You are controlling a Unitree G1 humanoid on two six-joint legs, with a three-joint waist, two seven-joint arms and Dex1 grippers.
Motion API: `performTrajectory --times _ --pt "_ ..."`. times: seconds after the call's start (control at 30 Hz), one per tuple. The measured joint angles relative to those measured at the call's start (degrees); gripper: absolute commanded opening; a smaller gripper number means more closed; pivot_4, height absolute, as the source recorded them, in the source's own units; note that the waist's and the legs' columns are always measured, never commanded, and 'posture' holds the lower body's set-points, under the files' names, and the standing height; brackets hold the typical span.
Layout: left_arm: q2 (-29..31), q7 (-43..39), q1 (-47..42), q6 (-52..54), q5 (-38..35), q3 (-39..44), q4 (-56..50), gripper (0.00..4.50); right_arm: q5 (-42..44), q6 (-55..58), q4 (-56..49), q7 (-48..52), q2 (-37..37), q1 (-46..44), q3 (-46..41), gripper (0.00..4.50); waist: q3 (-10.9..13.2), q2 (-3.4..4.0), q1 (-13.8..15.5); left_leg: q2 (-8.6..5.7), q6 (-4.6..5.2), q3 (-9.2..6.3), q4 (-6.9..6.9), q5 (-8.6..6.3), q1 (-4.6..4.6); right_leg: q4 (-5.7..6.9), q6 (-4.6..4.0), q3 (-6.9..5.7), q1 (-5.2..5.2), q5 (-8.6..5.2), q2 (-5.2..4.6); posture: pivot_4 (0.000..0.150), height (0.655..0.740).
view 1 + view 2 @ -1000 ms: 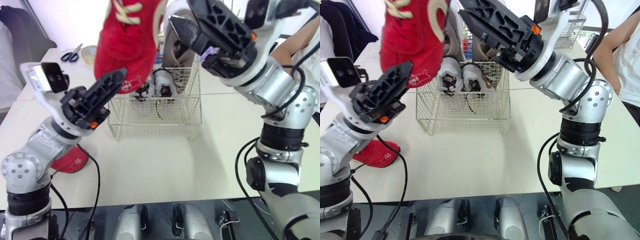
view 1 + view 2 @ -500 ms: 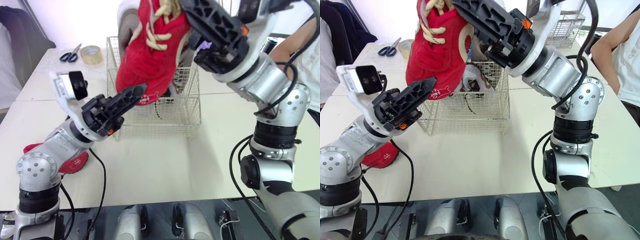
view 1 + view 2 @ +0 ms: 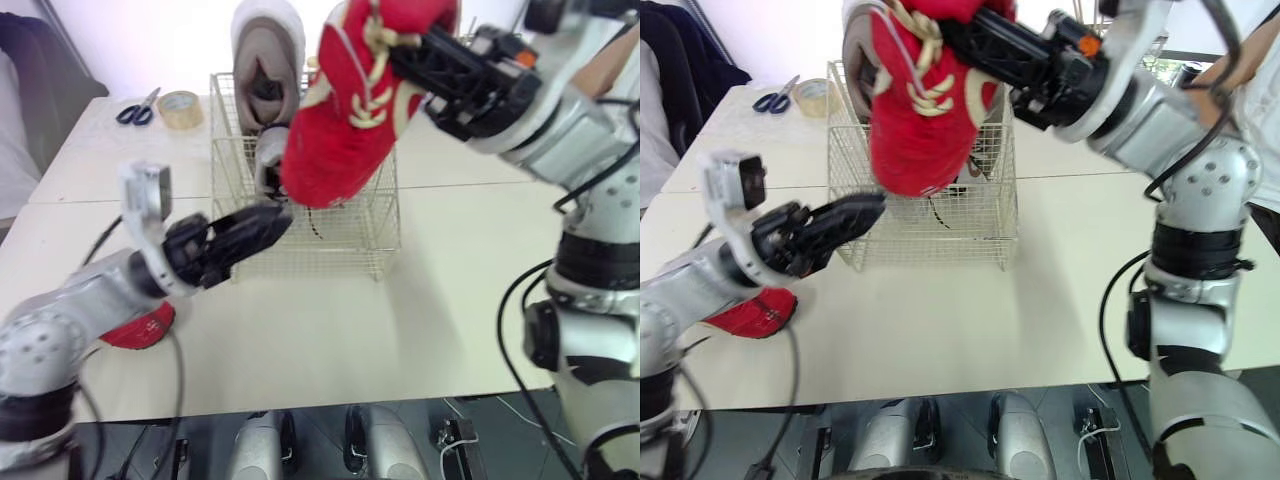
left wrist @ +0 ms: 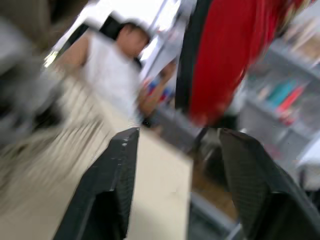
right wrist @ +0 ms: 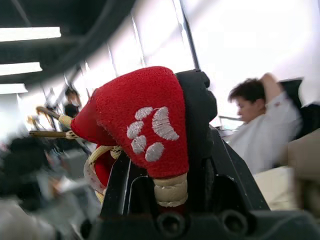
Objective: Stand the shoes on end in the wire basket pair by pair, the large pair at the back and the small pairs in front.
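A red high-top shoe [image 3: 350,120] hangs toe-down over the wire basket [image 3: 345,245], with my right gripper [image 3: 405,45] shut on its collar. The right wrist view shows its red heel tab [image 5: 150,125] with a white paw print pinched between the fingers. My left gripper [image 3: 268,218] is open and holds nothing, low at the basket's front left, just under the shoe's toe. The second red shoe [image 3: 140,325] lies on the table by my left arm. A large grey shoe [image 3: 267,60] stands on end at the basket's back. Small white shoes [image 3: 975,165] are mostly hidden behind the red one.
Scissors [image 3: 135,108] and a roll of tape [image 3: 181,108] lie at the table's far left. A person's arm [image 3: 1250,70] shows at the right edge. Bare tabletop [image 3: 350,330] stretches in front of the basket.
My right gripper closed on the red shoe's collar and my left gripper let go of it, dropping toward the basket's front left. The shoe swung right, over the basket.
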Motion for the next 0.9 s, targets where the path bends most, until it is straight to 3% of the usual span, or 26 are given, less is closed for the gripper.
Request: performTrajectory --times 0.2,0.47,0.87,0.9 --pt "10.42 -5.01 8.62 4.71 -0.83 13.58 -2.82 2.59 -18.7 -10.52 11.46 20.79 -2.66 -0.6 8.49 0.55 0.06 0.07 -0.1 0.06 -0.08 0.05 -0.05 0.02 -0.01 0.03 -0.02 0.05 -0.1 -0.01 -0.02 0.15 0.74" --pt "17.62 -8.66 11.8 8.2 3.84 22.48 -3.84 2.59 -28.97 -18.17 17.45 28.92 2.72 -0.54 11.1 0.55 0.08 0.09 0.06 0.04 -0.1 0.1 -0.06 0.03 -0.07 0.03 -0.02 0.03 -0.17 0.0 -0.03 0.15 0.74" --pt "13.72 -4.57 15.22 8.92 3.73 23.48 -8.12 2.59 -36.22 -20.56 20.89 33.05 6.48 3.5 11.94 0.55 0.09 0.1 -0.03 0.06 -0.15 0.1 -0.06 0.05 -0.08 0.06 -0.04 0.09 -0.18 0.01 -0.06 0.15 0.74" --pt "13.27 -4.08 15.22 8.81 3.6 23.38 -8.31 2.63 -36.61 -20.72 20.92 33.05 6.54 3.78 11.91 1.04 0.09 0.1 0.0 0.06 -0.15 0.09 -0.06 0.05 -0.08 0.06 -0.04 0.09 -0.18 0.01 -0.06 0.15 0.74"
